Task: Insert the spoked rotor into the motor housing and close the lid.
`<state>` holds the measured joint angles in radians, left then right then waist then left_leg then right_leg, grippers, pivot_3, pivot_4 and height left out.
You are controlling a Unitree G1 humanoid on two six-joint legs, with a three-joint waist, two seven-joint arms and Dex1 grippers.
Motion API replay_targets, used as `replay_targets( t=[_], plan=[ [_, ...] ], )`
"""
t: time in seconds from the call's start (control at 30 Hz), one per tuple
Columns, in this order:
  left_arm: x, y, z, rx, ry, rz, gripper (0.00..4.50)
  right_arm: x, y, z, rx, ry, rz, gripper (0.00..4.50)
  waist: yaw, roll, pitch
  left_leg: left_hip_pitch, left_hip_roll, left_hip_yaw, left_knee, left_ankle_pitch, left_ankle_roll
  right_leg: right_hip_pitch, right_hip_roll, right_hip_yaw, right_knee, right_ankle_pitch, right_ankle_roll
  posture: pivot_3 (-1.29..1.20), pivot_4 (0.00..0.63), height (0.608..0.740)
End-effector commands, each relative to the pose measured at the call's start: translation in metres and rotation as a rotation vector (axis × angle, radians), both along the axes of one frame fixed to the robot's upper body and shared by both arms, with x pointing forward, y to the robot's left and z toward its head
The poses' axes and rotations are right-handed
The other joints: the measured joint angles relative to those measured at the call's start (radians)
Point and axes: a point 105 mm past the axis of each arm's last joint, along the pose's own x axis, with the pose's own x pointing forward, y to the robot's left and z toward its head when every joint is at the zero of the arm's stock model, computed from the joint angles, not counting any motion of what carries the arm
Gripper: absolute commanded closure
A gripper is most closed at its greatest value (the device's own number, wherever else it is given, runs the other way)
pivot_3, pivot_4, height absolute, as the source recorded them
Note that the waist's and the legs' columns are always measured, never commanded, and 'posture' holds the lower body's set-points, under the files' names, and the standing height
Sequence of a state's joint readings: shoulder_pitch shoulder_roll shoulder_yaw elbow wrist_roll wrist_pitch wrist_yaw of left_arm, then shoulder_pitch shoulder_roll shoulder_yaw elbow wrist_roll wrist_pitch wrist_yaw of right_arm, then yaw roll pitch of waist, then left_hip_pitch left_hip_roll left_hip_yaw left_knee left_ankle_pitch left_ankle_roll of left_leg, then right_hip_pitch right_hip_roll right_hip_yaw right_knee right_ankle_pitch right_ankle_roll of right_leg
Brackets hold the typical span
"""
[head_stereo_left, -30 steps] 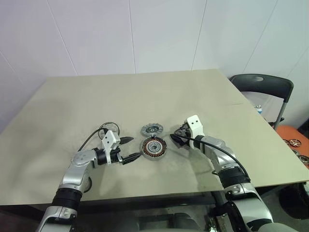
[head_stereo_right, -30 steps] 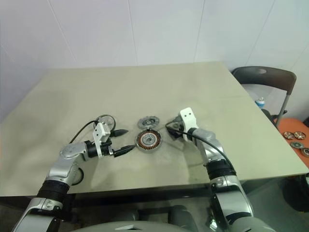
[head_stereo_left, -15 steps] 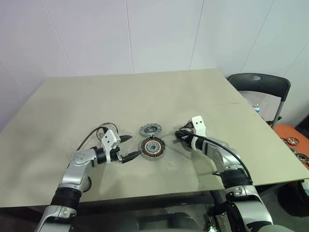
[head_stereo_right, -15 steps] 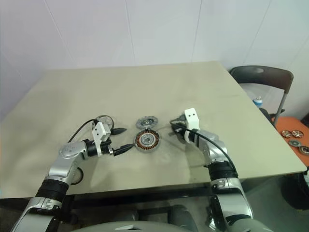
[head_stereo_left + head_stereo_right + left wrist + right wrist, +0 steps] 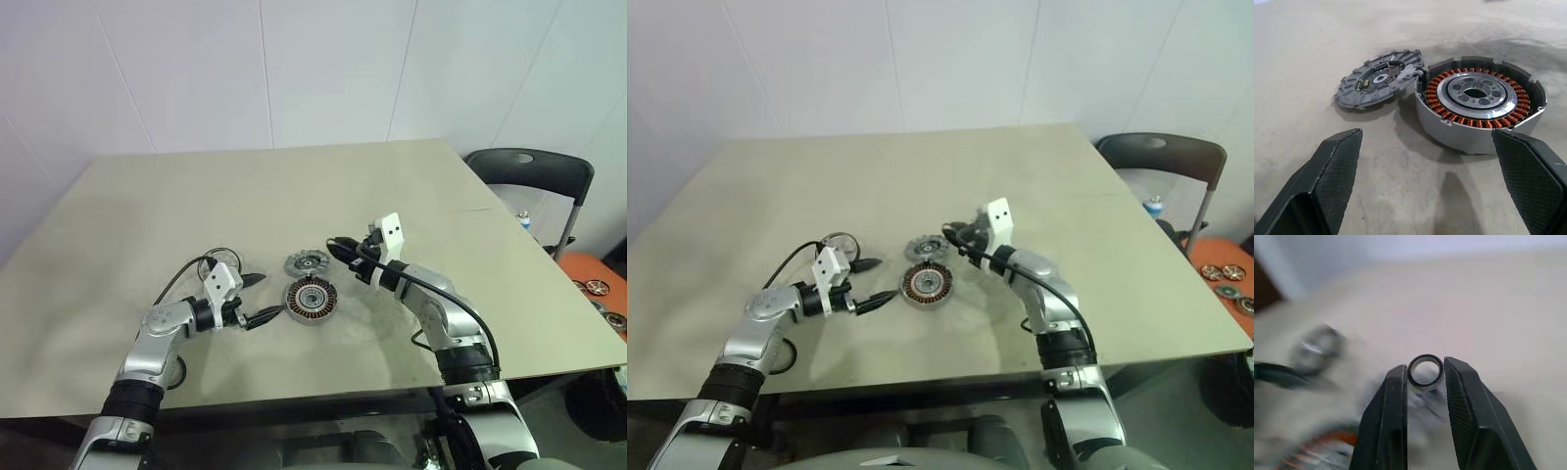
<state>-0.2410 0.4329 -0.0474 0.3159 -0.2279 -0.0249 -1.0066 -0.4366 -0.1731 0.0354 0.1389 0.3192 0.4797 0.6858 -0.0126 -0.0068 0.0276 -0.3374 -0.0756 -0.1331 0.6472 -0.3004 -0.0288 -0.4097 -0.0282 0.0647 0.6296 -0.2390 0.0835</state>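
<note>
The motor housing (image 5: 312,299), a grey cup with copper windings, sits mid-table, open on top (image 5: 1476,105). Its lid (image 5: 307,262), a grey notched disc, lies flat just behind it (image 5: 1378,83). My left gripper (image 5: 266,297) rests low and open just left of the housing, nothing between its fingers (image 5: 1334,176). My right gripper (image 5: 335,245) hovers above the table just right of the lid, shut on a small dark-rimmed metal ring (image 5: 1425,357). The spoked rotor lies on the table behind my left gripper. Beyond the ring lies a blurred round metal thing (image 5: 1320,345), the rotor.
A black cable loop (image 5: 217,257) curls by my left wrist. A dark chair (image 5: 529,181) stands off the table's right edge, with round parts on an orange surface (image 5: 598,289) lower down. The table's front edge (image 5: 294,397) runs close below both arms.
My right gripper closed on the small ring at the table, then rose and swung left toward the lid. The left gripper stayed put.
</note>
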Motion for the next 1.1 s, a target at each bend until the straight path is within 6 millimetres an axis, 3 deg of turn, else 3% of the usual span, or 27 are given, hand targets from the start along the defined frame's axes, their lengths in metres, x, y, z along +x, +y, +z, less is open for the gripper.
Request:
replay_targets(
  t=[0.03, 0.1, 0.17, 0.67, 1.1],
  plan=[
    [0.001, 0.000, 0.007, -0.002, -0.015, -0.015, 0.00, -0.030, 0.022, -0.016, -0.080, 0.067, 0.194, 3.79, 0.001, 0.000, 0.000, 0.000, 0.000, 0.000, 0.000, 0.000, 0.000, 0.000, 0.000, 0.000, 0.000, 0.000, 0.000, 0.00, 0.000, 0.740],
    [0.000, -0.001, 0.004, -0.001, 0.003, -0.022, 0.00, -0.046, 0.027, -0.034, -0.145, 0.145, 0.273, 3.79, 0.001, 0.000, 0.000, 0.000, 0.000, 0.000, 0.001, 0.000, 0.000, 0.000, 0.000, 0.000, 0.000, 0.000, 0.000, 0.00, 0.000, 0.740],
    [-0.001, -0.001, 0.001, 0.003, 0.011, -0.023, 0.00, -0.050, 0.027, -0.040, -0.165, 0.175, 0.280, 3.79, 0.001, 0.001, 0.000, 0.000, 0.000, 0.000, 0.001, 0.000, 0.000, 0.000, 0.000, 0.000, 0.000, 0.000, 0.000, 0.00, 0.000, 0.740],
    [0.000, -0.006, -0.002, 0.003, 0.014, -0.037, 0.00, -0.027, 0.017, -0.033, -0.221, 0.106, 0.165, 3.79, 0.001, 0.000, 0.000, 0.000, 0.000, 0.000, 0.000, 0.000, 0.000, 0.000, 0.000, -0.001, 0.000, 0.000, 0.000, 0.00, 0.000, 0.740],
    [-0.002, -0.003, -0.005, 0.009, 0.020, -0.028, 0.00, -0.031, 0.014, -0.037, -0.264, 0.157, 0.212, 3.79, 0.002, 0.000, 0.000, 0.000, 0.000, 0.000, 0.001, 0.000, 0.000, 0.001, 0.000, -0.001, 0.000, 0.000, 0.000, 0.00, 0.000, 0.740]
  ],
)
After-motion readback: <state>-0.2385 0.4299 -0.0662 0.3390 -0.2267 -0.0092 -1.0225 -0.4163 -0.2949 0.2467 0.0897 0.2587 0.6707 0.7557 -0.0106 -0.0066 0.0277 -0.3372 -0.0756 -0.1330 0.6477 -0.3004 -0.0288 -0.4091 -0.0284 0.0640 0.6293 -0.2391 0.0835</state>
